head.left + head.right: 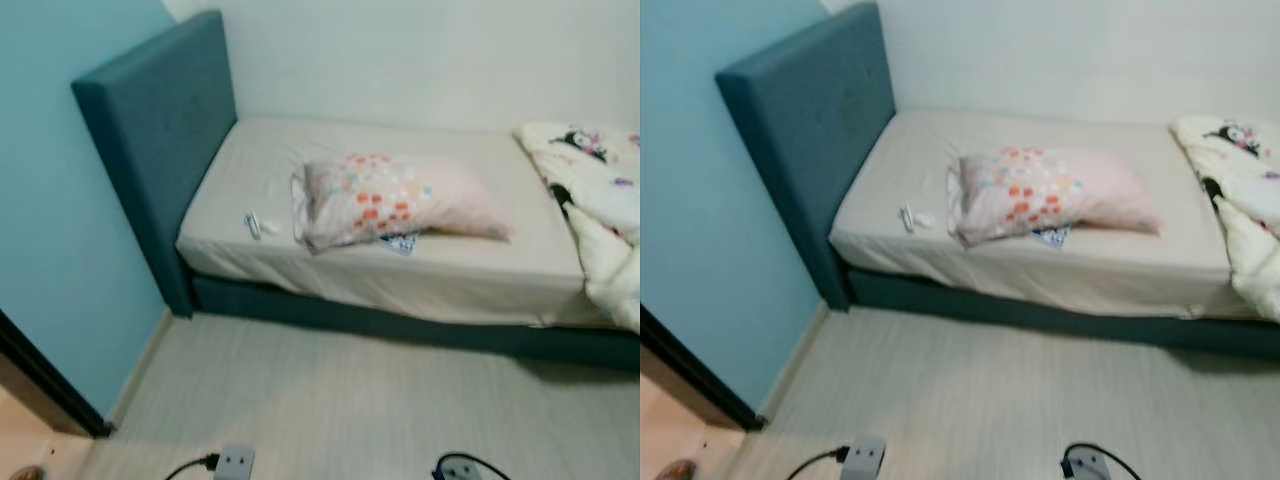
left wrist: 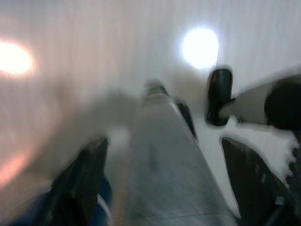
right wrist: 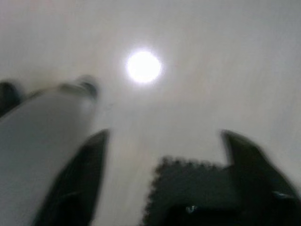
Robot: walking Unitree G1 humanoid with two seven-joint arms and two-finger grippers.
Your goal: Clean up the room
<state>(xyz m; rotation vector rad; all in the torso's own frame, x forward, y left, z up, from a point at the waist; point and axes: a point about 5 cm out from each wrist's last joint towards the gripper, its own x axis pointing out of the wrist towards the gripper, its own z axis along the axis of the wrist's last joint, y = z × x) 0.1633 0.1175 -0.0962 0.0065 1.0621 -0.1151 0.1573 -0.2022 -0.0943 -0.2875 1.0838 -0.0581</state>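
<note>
Silver-grey arm ends (image 1: 232, 462) with black cables showed at 6 o'clock; each gripper (image 3: 162, 181) had two long black fingers (image 2: 82, 181).

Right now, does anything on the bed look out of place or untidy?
Yes. The pillow lies askew in the middle of the mattress, far from the headboard, with something blue-patterned sticking out under it. Small white items lie loose beside it. The blanket is bunched at the far end.
</note>
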